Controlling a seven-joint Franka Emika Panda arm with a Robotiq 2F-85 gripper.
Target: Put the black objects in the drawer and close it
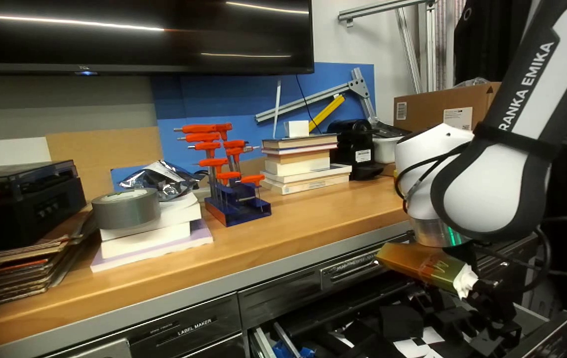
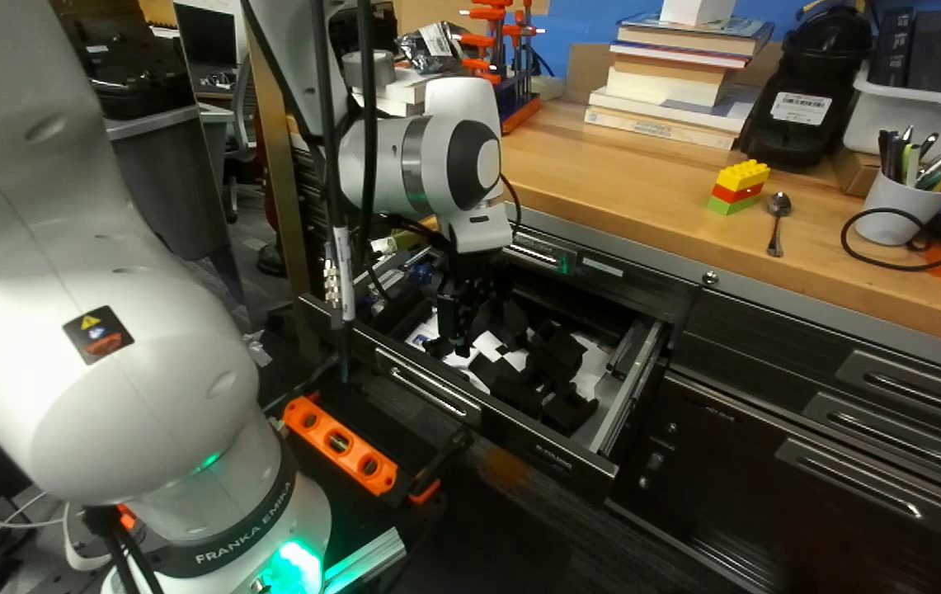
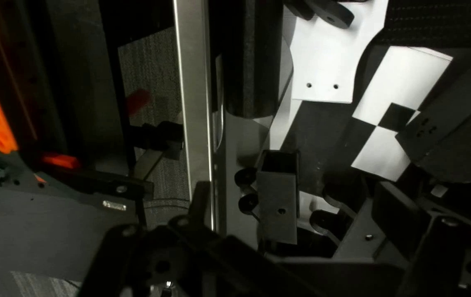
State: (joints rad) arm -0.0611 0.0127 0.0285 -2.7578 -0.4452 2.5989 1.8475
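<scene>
Robot arm [image 2: 91, 330] hogs the left in an exterior view, orange level [image 2: 338, 443] at lower centre-left. Mid-frame, the drawer [image 2: 519, 437] is open, black objects [image 2: 557, 356] jumbled on its checkered insert [image 2: 488, 341]. Gripper [image 3: 297, 202] hangs over its left half, fingers [image 3: 398, 218] spread wide apart. Farther, upper right: toy bricks [image 2: 738, 190] and spoon [image 2: 777, 216], then stacked books [image 2: 672, 87].

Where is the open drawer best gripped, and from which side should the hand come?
Probably at the middle of its bar handle, coming from outside, in front of the drawer. The bar looks thin and runs along the drawer's width, so a pinch from above and below seems suitable.
</scene>
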